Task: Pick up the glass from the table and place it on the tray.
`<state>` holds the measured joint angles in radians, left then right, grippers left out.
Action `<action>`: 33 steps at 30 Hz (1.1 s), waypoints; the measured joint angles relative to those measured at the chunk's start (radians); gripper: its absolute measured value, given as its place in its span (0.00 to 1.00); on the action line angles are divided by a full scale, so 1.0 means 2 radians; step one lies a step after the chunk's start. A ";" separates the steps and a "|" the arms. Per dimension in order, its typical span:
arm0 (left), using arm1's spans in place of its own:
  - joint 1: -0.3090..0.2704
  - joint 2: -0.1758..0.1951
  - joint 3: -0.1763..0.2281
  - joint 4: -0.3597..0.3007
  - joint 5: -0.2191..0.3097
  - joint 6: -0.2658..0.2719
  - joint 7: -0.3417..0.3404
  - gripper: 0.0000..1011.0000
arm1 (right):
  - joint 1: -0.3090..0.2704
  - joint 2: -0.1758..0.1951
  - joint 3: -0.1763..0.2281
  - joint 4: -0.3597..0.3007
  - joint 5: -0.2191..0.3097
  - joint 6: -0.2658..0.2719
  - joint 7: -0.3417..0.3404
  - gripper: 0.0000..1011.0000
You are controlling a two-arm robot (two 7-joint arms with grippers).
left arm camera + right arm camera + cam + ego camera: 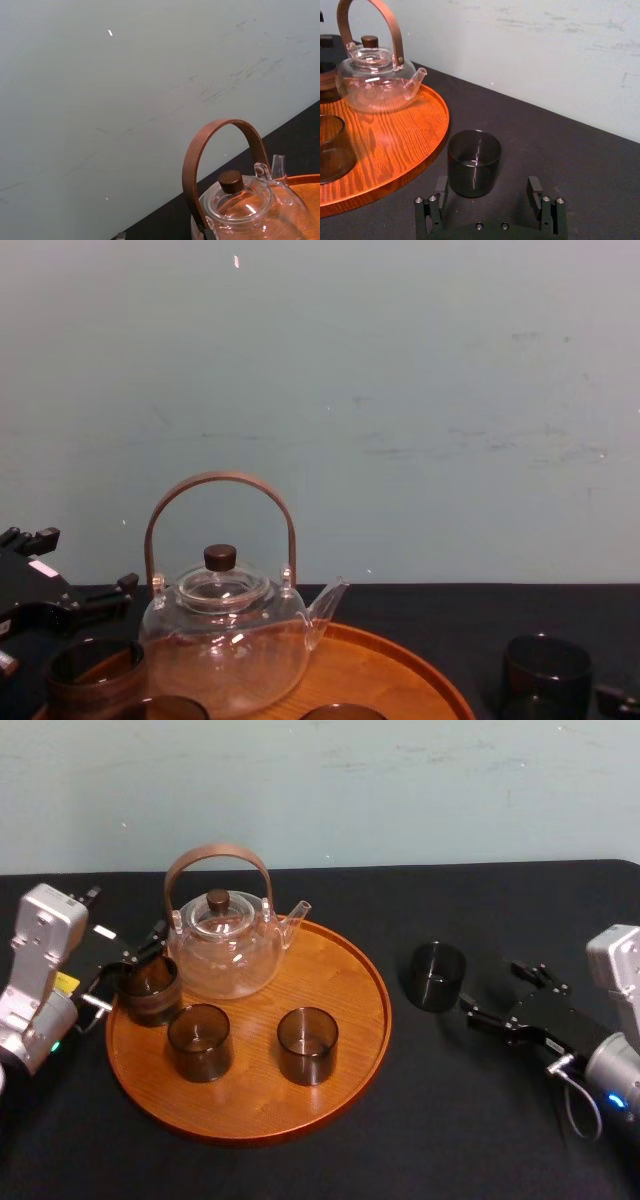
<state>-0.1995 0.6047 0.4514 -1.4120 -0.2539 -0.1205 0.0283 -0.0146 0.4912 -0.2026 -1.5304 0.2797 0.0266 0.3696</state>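
Seemingly off-centre, the wide-open, empty right pincer faces the dark glass tumbler toward the worktop's right edge; closing askew could tip it, while the left pincer waits by the wooden tray.

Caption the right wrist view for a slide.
Open right gripper faces a dark glass on the table beside the tray.

Tray left-centre on worktop; teapot at tray's back, 3 glasses before it; 4th glass on worktop, right of tray.
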 joint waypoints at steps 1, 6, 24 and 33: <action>0.000 0.000 0.000 0.000 0.000 0.000 0.000 0.99 | 0.003 -0.001 -0.001 0.002 -0.002 0.001 0.000 0.99; 0.000 0.000 0.000 0.000 0.000 0.000 0.000 0.99 | 0.025 -0.011 -0.015 0.022 -0.015 0.008 -0.001 0.99; 0.000 0.000 0.000 0.000 0.000 0.000 0.000 0.99 | 0.074 -0.037 -0.043 0.067 -0.045 0.012 0.005 0.99; 0.000 0.000 0.000 0.000 0.000 0.000 0.000 0.99 | 0.095 -0.047 -0.051 0.087 -0.047 0.013 0.011 0.99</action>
<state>-0.1995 0.6047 0.4514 -1.4120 -0.2539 -0.1205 0.0283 0.1761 0.3973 -0.3051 -1.3560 0.1851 0.0516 0.3925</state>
